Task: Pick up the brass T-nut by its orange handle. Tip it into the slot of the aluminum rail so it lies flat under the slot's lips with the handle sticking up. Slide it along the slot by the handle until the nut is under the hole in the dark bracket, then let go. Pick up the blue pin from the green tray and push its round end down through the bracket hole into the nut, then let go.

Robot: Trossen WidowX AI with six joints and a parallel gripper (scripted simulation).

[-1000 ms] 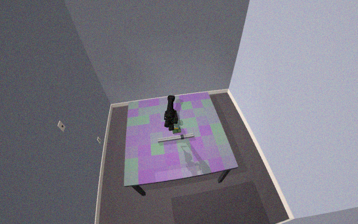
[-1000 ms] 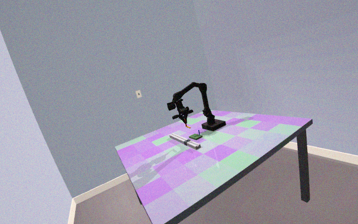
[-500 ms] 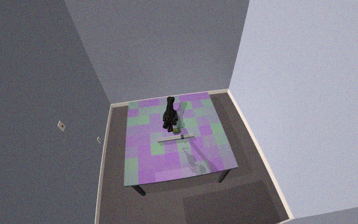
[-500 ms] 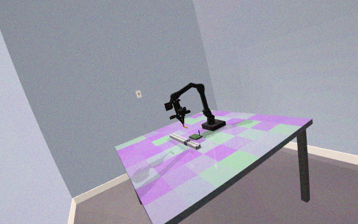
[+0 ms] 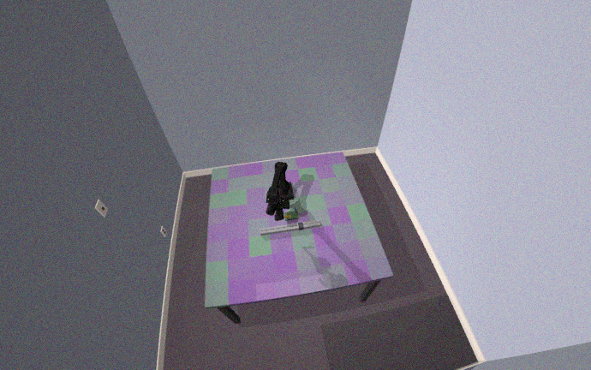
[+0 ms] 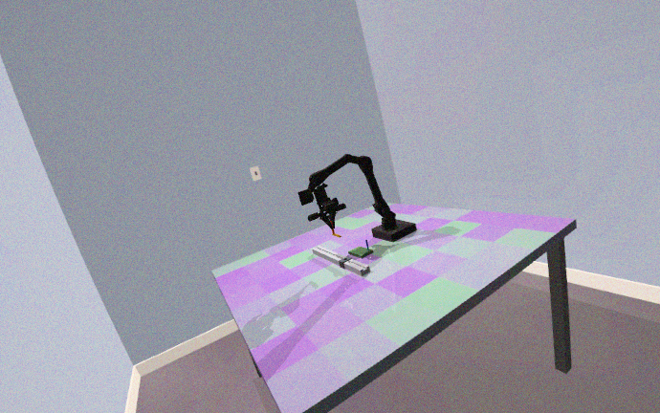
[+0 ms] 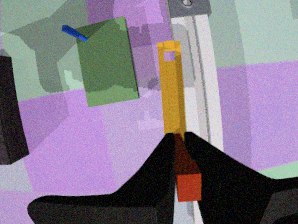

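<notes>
In the wrist view, the gripper (image 5: 278,218) (image 6: 333,228) (image 7: 178,139) is pinching the orange handle (image 6: 333,230) (image 7: 188,187), its fingers nearly closed, keeping the brass T-nut (image 6: 336,235) (image 7: 173,95) free and pointing towards twelve o'clock, presumably for tipping into the slot. The aluminum rail (image 5: 278,229) (image 6: 327,254) (image 7: 211,90) is running below, bearing the dark bracket (image 5: 301,226) (image 6: 344,262) (image 7: 192,8) at one o'clock. At eleven, the green tray (image 5: 293,215) (image 6: 359,251) (image 7: 107,65) is keeping the blue pin (image 6: 366,244) (image 7: 74,33) leaning, probably for easy grasping.

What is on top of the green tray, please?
The blue pin stands up at one edge of the green tray. Its lower end cannot be seen; the tray's underside is hidden too.
</notes>
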